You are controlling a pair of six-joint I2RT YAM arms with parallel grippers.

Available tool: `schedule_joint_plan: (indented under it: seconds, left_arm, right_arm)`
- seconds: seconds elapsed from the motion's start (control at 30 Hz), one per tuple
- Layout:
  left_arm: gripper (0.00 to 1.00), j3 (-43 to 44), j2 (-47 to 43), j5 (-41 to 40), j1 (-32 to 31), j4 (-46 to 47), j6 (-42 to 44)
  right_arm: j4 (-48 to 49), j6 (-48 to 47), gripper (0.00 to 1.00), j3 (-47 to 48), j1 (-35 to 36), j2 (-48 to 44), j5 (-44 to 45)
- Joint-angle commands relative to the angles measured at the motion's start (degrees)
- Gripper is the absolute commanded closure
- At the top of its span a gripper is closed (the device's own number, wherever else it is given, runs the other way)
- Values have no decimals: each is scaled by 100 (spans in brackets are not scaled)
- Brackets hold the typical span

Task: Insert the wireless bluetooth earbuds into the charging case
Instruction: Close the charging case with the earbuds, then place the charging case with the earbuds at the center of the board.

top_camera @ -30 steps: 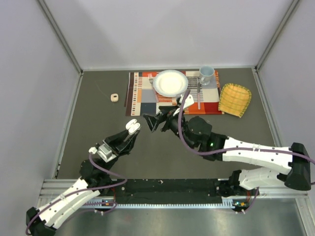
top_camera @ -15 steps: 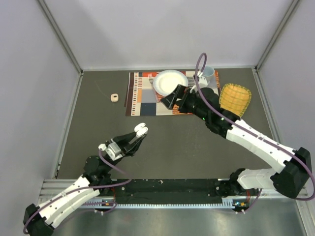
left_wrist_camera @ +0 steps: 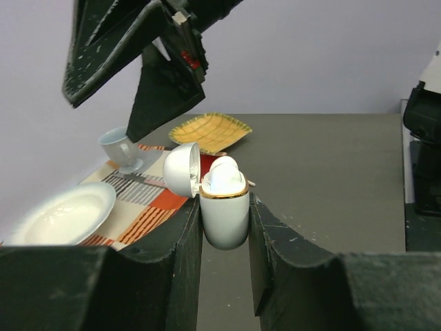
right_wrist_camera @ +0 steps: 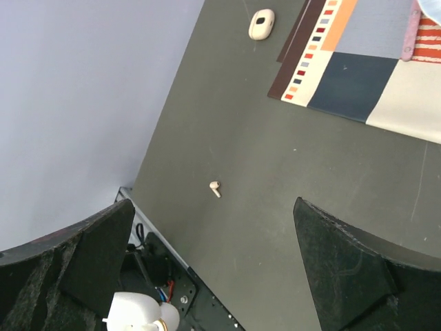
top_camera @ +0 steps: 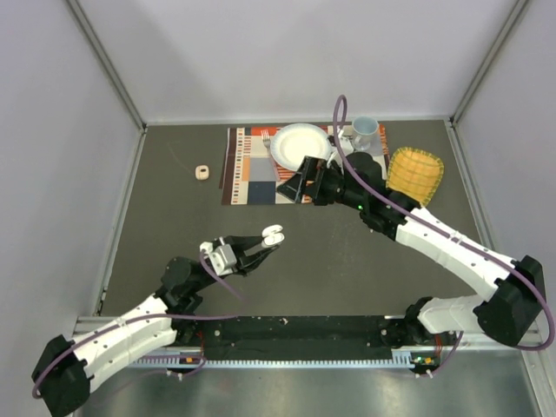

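Note:
My left gripper (top_camera: 266, 240) is shut on the white charging case (left_wrist_camera: 224, 214), upright with its lid (left_wrist_camera: 181, 169) hinged open. White earbuds (left_wrist_camera: 224, 172) sit in its gold-rimmed mouth. The case also shows in the top view (top_camera: 274, 233) and low in the right wrist view (right_wrist_camera: 138, 314). One pale pinkish-beige earbud (right_wrist_camera: 215, 188) lies alone on the dark table. My right gripper (top_camera: 294, 181) is open and empty, above the placemat's near edge; it also shows in the right wrist view (right_wrist_camera: 213, 255). The second pinkish earbud is not visible.
A small beige case (top_camera: 202, 173) lies left of the patterned placemat (top_camera: 252, 169); it also shows in the right wrist view (right_wrist_camera: 262, 24). A white plate (top_camera: 301, 145), a fork, a cup (top_camera: 365, 131) and a yellow dish (top_camera: 414, 175) sit at the back.
My right gripper has pulled away from the white case, down and back over the placemat. My left gripper has carried the case to the right and nearer.

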Motion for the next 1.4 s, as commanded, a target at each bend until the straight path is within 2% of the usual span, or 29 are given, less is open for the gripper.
schedule_joint_plan:
  seconds: [0.0, 0.13, 0.33, 0.67, 1.03, 1.1, 1.17, 1.27, 1.37]
  left_arm:
    - [100, 560, 565, 648, -19, 573, -70]
    - [100, 561, 988, 719, -19, 1178, -281]
    - [100, 683, 1393, 833, -19, 1417, -422]
    - [100, 736, 1656, 789, -19, 1549, -422]
    - [100, 728, 1762, 597, -19, 1629, -510]
    - [100, 719, 1745, 281, -19, 1515, -545]
    - [100, 745, 1745, 87, -19, 1269, -554]
    - [100, 824, 1841, -457, -10, 1050, -1334]
    - [100, 1324, 2068, -652, 69, 95, -1819]
  right_arm:
    - [116, -207, 1, 239, 6, 13, -402]
    - [46, -190, 1, 55, 15, 5, -394]
    - [72, -172, 1, -323, 94, -13, -411]
    - [28, -260, 1, -631, 489, 13, -262]
    - [-95, -330, 1, -737, 586, -22, -26]
    - [-156, -217, 1, -807, 586, -83, 255]
    - [-358, 89, 1, -947, 586, -259, 1141]
    - [-525, 468, 1, -1219, 569, -618, 2275]
    - [-841, 1003, 1, -1422, 569, -1014, 3216]
